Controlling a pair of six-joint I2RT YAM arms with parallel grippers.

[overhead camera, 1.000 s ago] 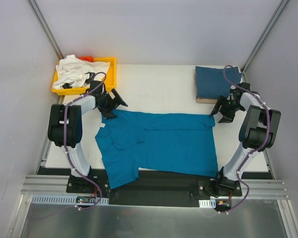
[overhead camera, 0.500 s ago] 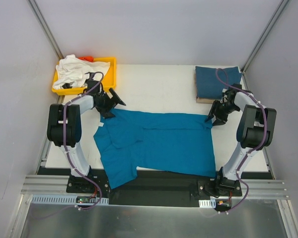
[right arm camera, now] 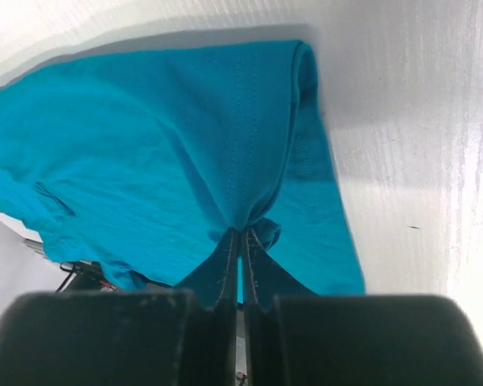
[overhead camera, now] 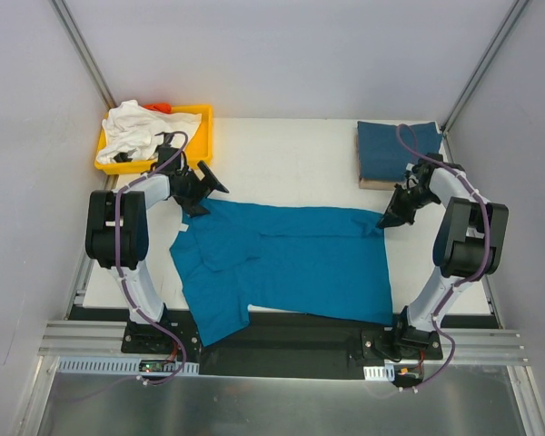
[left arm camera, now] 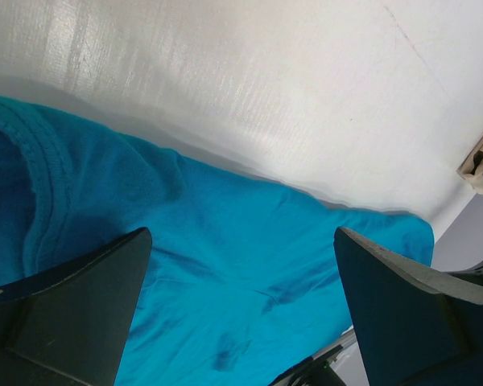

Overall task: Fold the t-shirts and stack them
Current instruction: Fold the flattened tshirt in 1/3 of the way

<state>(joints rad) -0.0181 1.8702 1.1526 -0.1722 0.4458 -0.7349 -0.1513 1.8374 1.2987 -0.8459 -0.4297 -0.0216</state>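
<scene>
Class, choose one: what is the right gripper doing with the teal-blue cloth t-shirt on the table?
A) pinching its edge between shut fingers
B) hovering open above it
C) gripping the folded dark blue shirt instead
A: the right wrist view shows the right gripper shut, with the teal-blue cloth t-shirt bunched into a fold between its closed fingers.

yellow tray [overhead camera: 204, 124] at far left corner of white table [overhead camera: 291, 168], small orange item [overhead camera: 161, 107] inside
</scene>
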